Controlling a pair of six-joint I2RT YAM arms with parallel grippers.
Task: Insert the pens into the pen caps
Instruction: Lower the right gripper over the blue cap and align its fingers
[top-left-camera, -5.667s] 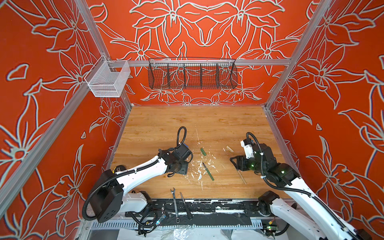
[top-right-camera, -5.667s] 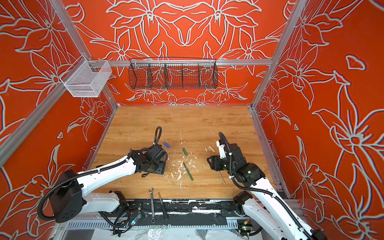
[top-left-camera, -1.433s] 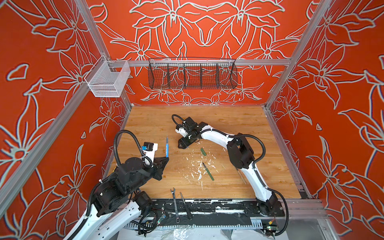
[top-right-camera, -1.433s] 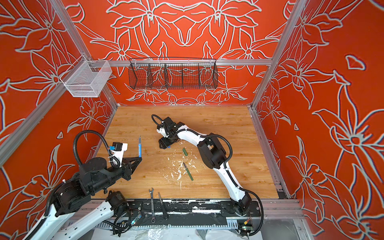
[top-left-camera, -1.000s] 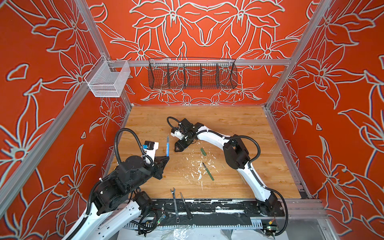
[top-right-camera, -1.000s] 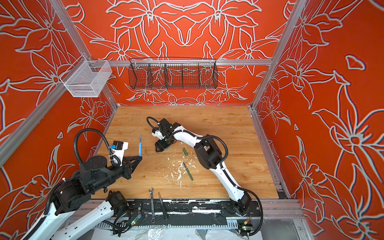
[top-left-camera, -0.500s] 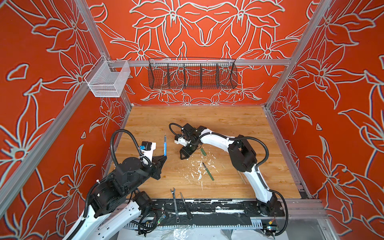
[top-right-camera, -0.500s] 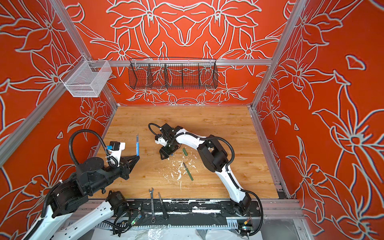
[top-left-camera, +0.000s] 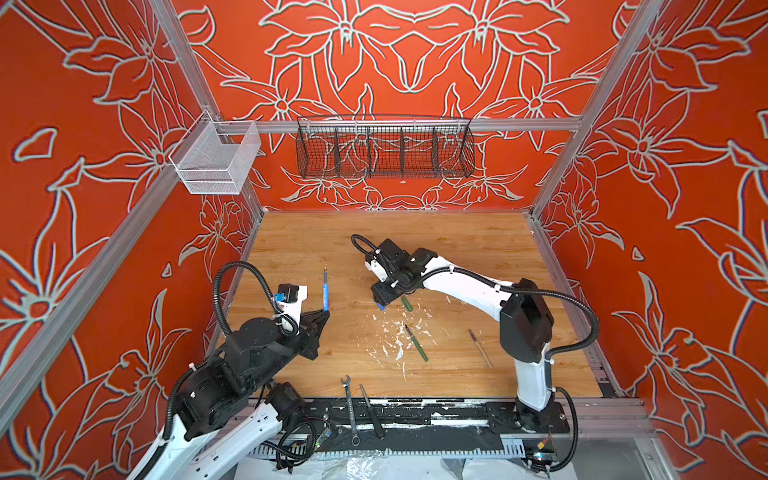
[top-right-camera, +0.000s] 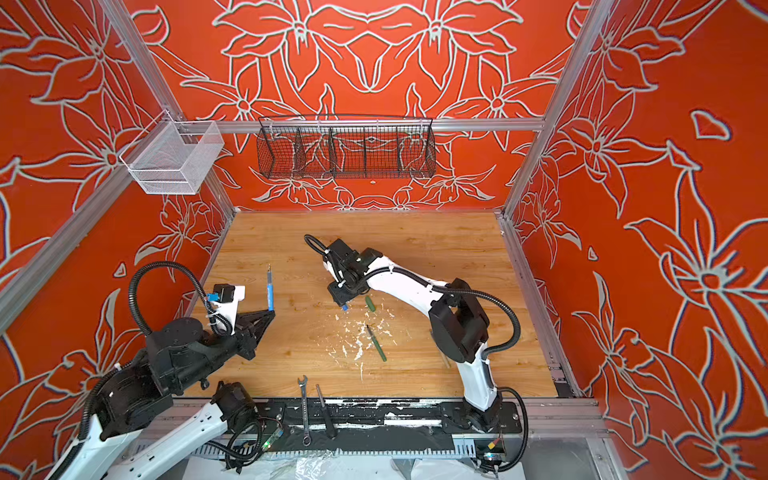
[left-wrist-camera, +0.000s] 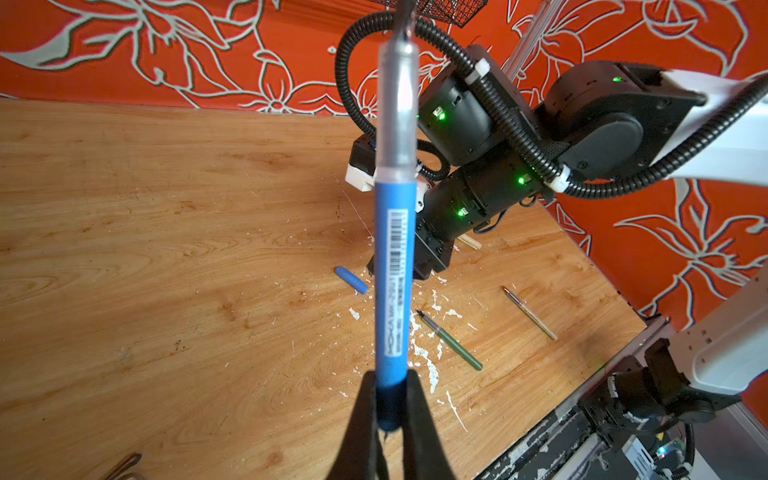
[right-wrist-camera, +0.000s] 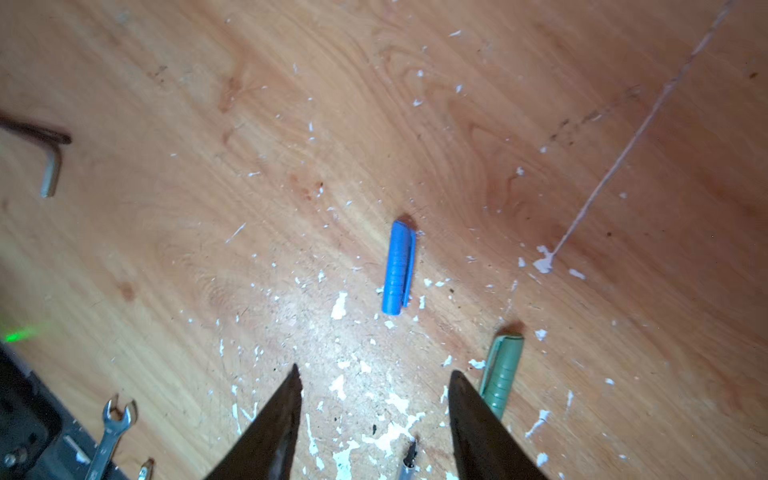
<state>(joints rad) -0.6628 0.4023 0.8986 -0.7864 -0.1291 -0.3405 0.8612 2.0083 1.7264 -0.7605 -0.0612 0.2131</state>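
**Blue pen (left-wrist-camera: 392, 266) in hand, blue cap (right-wrist-camera: 398, 269) waiting**

1. Left gripper (left-wrist-camera: 386, 395): jaws pinched tight on the lower end of the blue pen. I have it upright and clear of the wood, dark tip uppermost, over the left side of the table (top-left-camera: 457, 249).

2. Right gripper (right-wrist-camera: 375, 371): jaws apart, nothing between them. It hangs low over the middle of the table. The blue cap lies flat on the wood just ahead of the fingertips, not yet between them.

3. Green cap (right-wrist-camera: 502, 374): lying flat just beside one right finger. I cannot tell if they touch.

4. Green pen (top-left-camera: 417, 343): loose on the white-flecked patch, nearer the front edge than the caps.

5. Tan pen (top-left-camera: 481, 348): loose, well to the right of the green pen, near the right arm's elbow.

6. Tan cap (left-wrist-camera: 469, 241): partly hidden behind the right gripper in the left wrist view.

7. Not for this job: wrench (top-left-camera: 350, 409) and black tool (top-left-camera: 371, 411) on the front rail, and a hex key (right-wrist-camera: 50, 166) on the wood.

Step in hand, as I judge it: picking up the blue cap so that it can meet the blue pen. No pen is capped yet.

The next move calls for bringing the right jaws forward to straddle the blue cap across its width. They must stay clear of the green cap and leave the open end free for the pen tip.
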